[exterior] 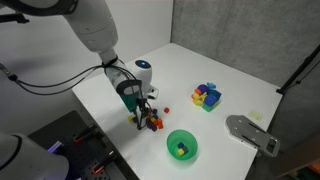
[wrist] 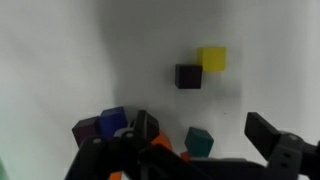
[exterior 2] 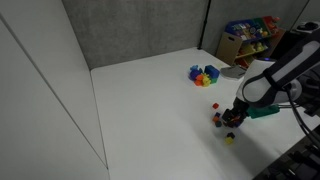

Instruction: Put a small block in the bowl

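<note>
The white worktop (exterior: 215, 65) carries everything. The white robot arm (exterior: 95, 30) reaches down over it. A flat grey metal plate (exterior: 250, 132) lies near one edge. The round bright green plastic bowl (exterior: 192, 142) sits just beside the tool, apart from that plate, with something dark inside. A heap of multicoloured blocks (exterior: 207, 96) stands well apart. The black tool (exterior: 142, 112) hangs low over a cluster of small blocks (exterior: 152, 123), its jaws spread. In the wrist view a small teal block (wrist: 198, 141) shows in the gap, with a yellow cube (wrist: 212, 58) touching a dark purple cube (wrist: 187, 76) beyond.
</note>
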You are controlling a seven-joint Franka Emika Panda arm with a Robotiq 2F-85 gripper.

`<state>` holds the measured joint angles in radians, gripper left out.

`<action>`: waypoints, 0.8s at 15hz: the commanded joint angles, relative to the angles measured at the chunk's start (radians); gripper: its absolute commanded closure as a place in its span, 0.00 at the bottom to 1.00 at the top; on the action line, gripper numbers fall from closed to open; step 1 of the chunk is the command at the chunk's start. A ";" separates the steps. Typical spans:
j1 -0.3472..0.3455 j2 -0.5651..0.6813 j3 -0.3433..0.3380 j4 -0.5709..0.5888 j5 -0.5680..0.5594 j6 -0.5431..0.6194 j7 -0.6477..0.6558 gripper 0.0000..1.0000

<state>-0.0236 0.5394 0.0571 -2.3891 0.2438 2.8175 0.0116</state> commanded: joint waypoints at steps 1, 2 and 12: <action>0.021 0.029 0.002 -0.013 -0.029 0.043 0.026 0.00; 0.032 0.038 0.000 -0.016 -0.033 0.054 0.031 0.00; 0.103 0.124 -0.042 -0.004 -0.067 0.117 0.077 0.13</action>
<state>0.0653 0.6535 0.0342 -2.3937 0.2080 2.9106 0.0436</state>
